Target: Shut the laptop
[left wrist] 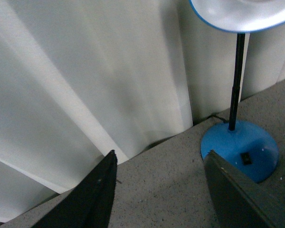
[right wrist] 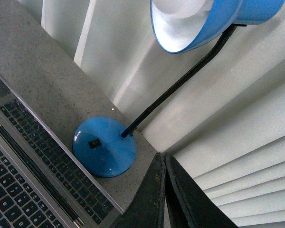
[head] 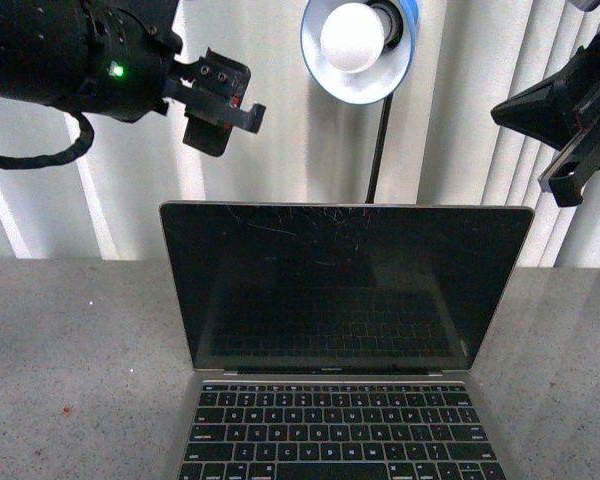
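With the open laptop [head: 345, 290] below and between them, the left pincer [head: 225, 115] hung gaping and empty and the right pincer [head: 570, 180] was pinched shut on nothing, likely poised to fold its lid.

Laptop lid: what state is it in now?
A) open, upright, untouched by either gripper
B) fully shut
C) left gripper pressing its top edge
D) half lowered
A: the laptop stands open, screen upright, with the left gripper and right gripper both above it, not touching.
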Robot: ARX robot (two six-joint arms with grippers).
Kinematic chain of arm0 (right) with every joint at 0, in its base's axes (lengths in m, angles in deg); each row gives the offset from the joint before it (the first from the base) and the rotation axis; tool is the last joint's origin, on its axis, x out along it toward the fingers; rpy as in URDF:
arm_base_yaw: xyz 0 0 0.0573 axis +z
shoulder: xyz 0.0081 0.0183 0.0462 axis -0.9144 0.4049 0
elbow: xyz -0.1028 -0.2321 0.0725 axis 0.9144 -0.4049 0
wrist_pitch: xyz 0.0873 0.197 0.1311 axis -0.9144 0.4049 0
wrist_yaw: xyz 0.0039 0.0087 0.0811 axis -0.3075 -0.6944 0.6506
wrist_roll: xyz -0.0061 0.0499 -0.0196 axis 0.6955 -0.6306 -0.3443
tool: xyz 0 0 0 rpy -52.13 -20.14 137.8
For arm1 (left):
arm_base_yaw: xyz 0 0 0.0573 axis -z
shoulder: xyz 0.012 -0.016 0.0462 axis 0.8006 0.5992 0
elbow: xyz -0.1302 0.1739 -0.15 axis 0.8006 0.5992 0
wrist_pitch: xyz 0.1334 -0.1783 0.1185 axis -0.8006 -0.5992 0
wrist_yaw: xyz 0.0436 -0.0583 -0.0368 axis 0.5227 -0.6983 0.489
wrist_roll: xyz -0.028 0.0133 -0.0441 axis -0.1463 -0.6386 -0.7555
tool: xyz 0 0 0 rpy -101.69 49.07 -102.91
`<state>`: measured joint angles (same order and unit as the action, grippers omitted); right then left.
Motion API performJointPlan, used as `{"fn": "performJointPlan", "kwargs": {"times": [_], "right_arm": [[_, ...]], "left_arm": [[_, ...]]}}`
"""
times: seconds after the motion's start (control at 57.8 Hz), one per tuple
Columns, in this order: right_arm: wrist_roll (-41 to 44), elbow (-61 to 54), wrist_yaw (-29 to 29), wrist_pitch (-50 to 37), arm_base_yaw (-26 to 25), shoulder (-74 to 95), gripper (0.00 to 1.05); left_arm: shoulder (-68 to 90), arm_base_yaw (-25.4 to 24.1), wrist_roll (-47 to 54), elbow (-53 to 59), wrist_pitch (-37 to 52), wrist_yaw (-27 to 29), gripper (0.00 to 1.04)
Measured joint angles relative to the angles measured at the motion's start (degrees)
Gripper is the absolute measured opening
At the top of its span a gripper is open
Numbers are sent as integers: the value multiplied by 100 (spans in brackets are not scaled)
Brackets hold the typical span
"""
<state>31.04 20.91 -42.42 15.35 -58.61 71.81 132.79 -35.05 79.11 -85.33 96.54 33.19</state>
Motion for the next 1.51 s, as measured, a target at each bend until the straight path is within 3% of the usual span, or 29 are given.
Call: {"fn": "performJointPlan", "kwargs": {"times": [0.26, 0.554, 1.506], "right_arm": [[409, 455, 166, 619, 140, 308, 3], [780, 671, 251, 1047, 87, 627, 3], [1250, 732, 487, 1679, 216, 835, 3]], "left_arm": [[409, 92, 393, -549, -927, 79, 4], [459, 223, 640, -671, -1451, -63, 4], [378, 413, 1128, -555, -2011, -409, 4]]}}
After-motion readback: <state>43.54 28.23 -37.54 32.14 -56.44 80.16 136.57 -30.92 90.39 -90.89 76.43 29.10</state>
